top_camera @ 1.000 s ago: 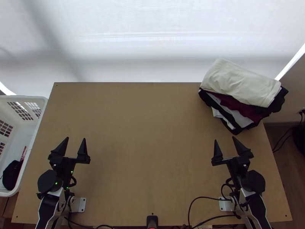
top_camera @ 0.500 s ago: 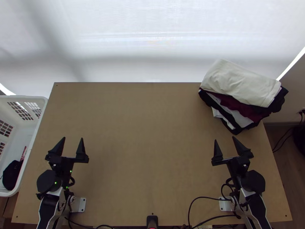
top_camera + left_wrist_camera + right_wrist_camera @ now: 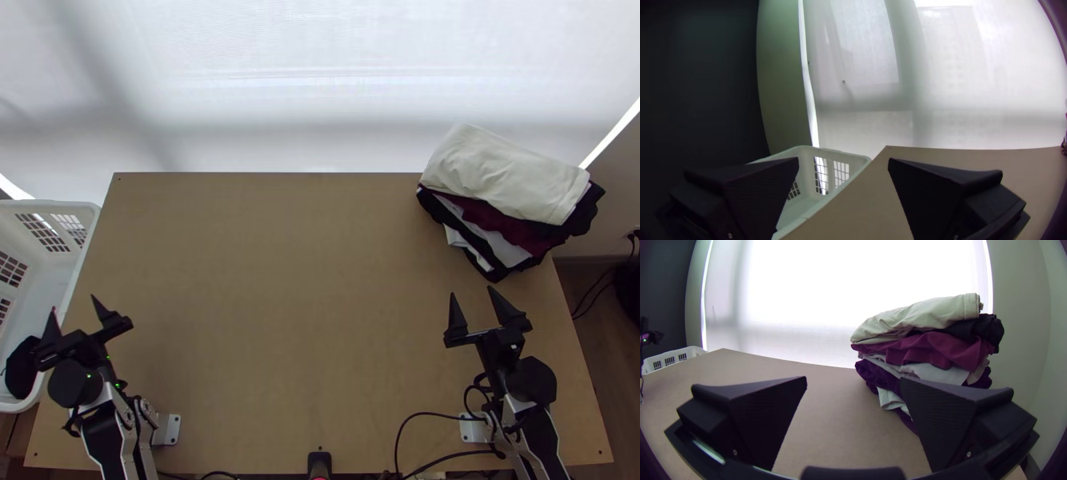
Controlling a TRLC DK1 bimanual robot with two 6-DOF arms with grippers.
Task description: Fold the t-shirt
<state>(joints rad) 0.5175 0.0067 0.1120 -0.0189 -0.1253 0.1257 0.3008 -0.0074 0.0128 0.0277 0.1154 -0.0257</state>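
Top view: left gripper point(image 3: 74, 304) and right gripper point(image 3: 472, 291) both slant forward-left, spread wide.

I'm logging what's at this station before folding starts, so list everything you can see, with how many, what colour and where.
Table: one, light wood, between the arms
Stack of folded cloths: one, cloth count unclear; cream on top, maroon, black and white below; far right corner
Basket: one, white, at the table's left edge
Bundle: one, black, in the basket
Window covering: white, behind the table
Small device: one, black, middle of near edge
Cables: several, black, along near edge
Dark object: one, beyond the table's right edge
Left gripper: one, black, open, near the basket
Right gripper: one, black, open, on the near side of the stack
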